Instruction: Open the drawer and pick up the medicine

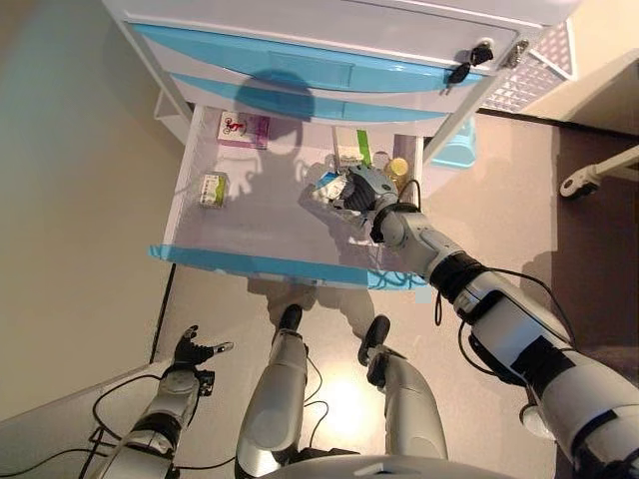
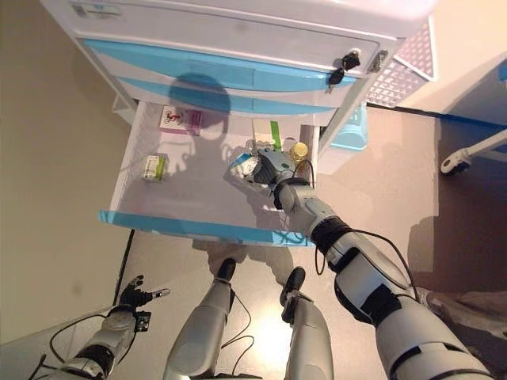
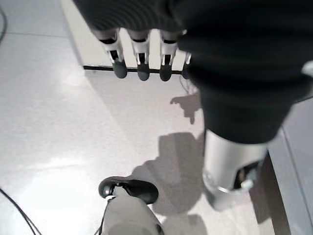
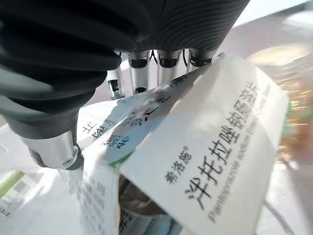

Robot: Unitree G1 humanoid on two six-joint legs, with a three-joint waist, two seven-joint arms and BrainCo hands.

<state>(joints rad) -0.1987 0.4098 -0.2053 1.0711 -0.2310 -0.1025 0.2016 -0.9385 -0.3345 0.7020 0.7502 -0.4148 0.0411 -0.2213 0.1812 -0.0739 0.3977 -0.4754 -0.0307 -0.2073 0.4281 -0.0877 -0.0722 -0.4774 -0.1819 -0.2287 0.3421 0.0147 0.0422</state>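
Note:
The cabinet's lowest drawer stands pulled out, white inside with a blue front edge. My right hand reaches into its right part and is curled round a white medicine box with blue-green print. In the right wrist view the box fills the picture, with my fingers behind it and the thumb at its side. My left hand hangs low over the floor, away from the drawer, with its fingers straight and empty.
The drawer also holds a pink-and-white box, a small green-and-white box, a green-striped box and a yellow bottle. Keys hang from the cabinet's lock. A pale blue bin stands right of the cabinet.

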